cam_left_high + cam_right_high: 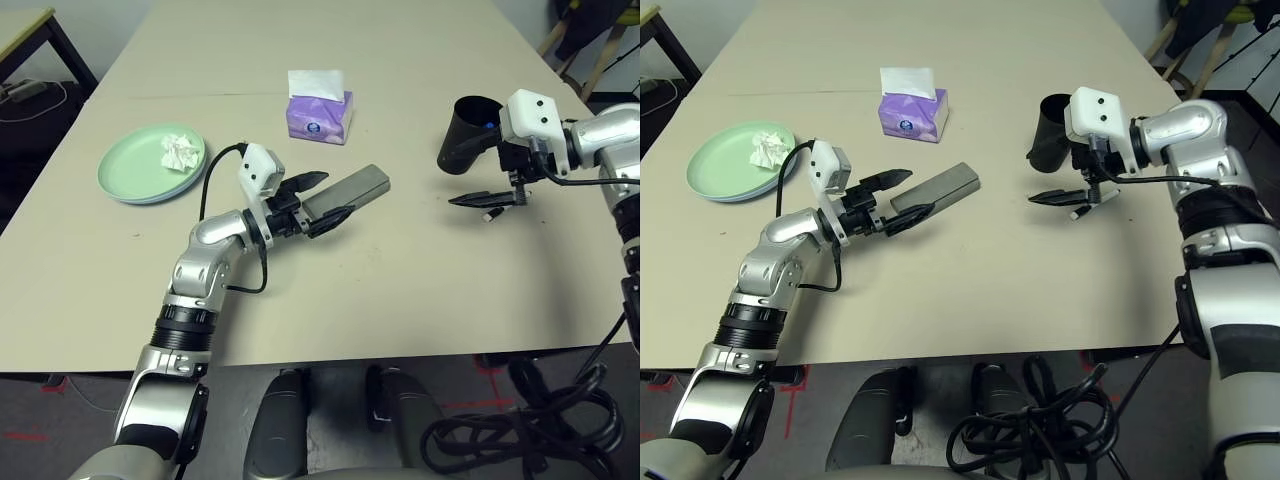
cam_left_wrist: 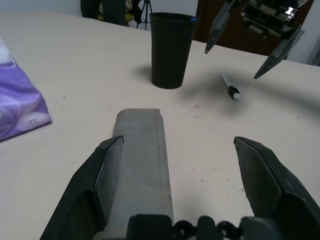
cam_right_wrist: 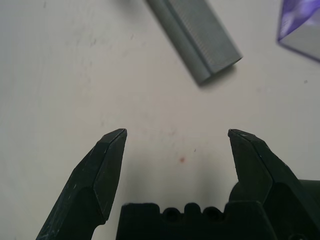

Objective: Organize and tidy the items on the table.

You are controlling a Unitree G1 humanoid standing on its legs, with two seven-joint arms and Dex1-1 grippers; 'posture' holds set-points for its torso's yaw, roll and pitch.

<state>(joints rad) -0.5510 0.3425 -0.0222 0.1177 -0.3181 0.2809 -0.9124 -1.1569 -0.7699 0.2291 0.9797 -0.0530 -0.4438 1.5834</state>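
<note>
Lying mid-frame on the beige bench [image 1: 420,290], the grey oblong glasses case [image 1: 345,193] looks stiff and light; your left gripper [image 1: 323,196], fingers wide, straddles its near end. Grip its long sides. Your right gripper [image 1: 487,196] is spread, empty.

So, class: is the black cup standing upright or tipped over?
Upright. The black cup stands on its base on the table, rim uppermost, in the left wrist view; the head views agree.

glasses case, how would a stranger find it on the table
On the beige table, look near the middle, just in front of the purple tissue box. The glasses case lies between the open fingers of the left tool: the only flat grey oblong there.
</note>
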